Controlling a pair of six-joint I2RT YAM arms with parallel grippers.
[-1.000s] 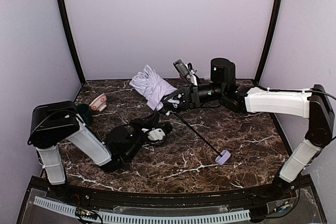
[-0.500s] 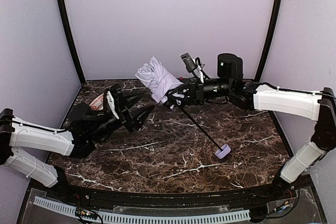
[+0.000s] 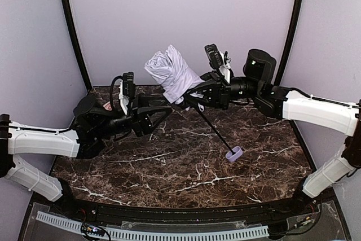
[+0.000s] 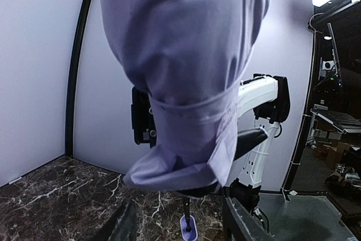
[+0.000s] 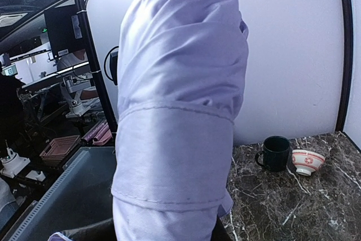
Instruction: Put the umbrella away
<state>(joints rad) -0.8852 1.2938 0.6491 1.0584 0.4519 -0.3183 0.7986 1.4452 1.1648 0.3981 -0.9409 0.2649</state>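
Note:
The umbrella's folded lavender canopy [image 3: 169, 71] is held up at the back centre. Its thin black shaft [image 3: 213, 128] slants down to the lavender handle [image 3: 234, 153] near the table. My right gripper [image 3: 194, 97] is shut on the umbrella at the canopy's lower end. In the right wrist view the canopy [image 5: 180, 111] fills the middle and hides the fingers. My left gripper [image 3: 159, 114] is open, just left of and below the canopy, apart from it. In the left wrist view the canopy [image 4: 180, 71] hangs above the open fingers [image 4: 121, 227], with the handle [image 4: 188, 228] between them.
A dark mug [image 5: 276, 152] and a red-patterned bowl [image 5: 307, 162] stand on the marble table [image 3: 169, 167] at the back left, behind my left arm. Lavender walls close the back and both sides.
My right gripper has raised the umbrella, and the handle has slid left. My left arm has unfolded and moved up, its open gripper now close to the canopy.

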